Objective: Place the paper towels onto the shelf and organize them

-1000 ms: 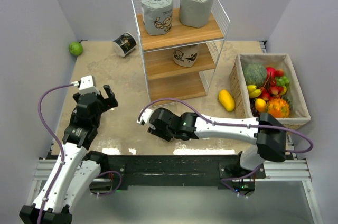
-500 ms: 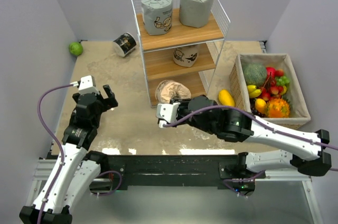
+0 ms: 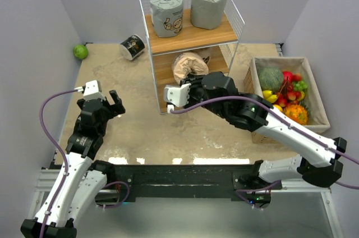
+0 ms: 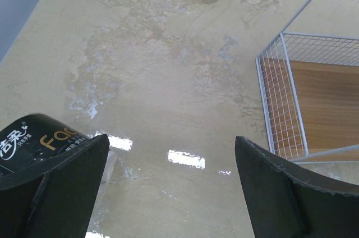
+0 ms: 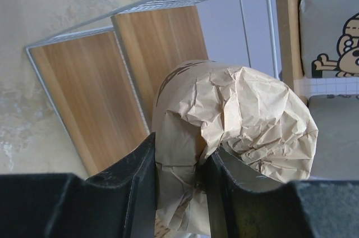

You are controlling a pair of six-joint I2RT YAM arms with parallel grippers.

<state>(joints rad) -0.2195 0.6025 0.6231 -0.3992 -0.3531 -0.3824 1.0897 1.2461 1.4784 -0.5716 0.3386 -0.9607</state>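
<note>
Lower left in the top view: left gripper [image 3: 116, 103] above the table [image 3: 134, 131], spread wide and holding nothing. Only in the left wrist view, beside the lower-left finger: a black roll with gold print [image 4: 33, 137], hidden from above. Mid-frame from above: right gripper [image 3: 189, 81] clamped on a crumpled beige roll [image 3: 189, 65], held at the front of the middle board of the shelf [image 3: 224, 31]. Close up in the right wrist view: fingers [image 5: 134, 182] pressing both sides of the wrapper. Beyond, on the top board: two grey rolls [image 3: 166, 10], upright, side by side. Farther left on the table: another black roll [image 3: 133, 46], lying on its side.
</note>
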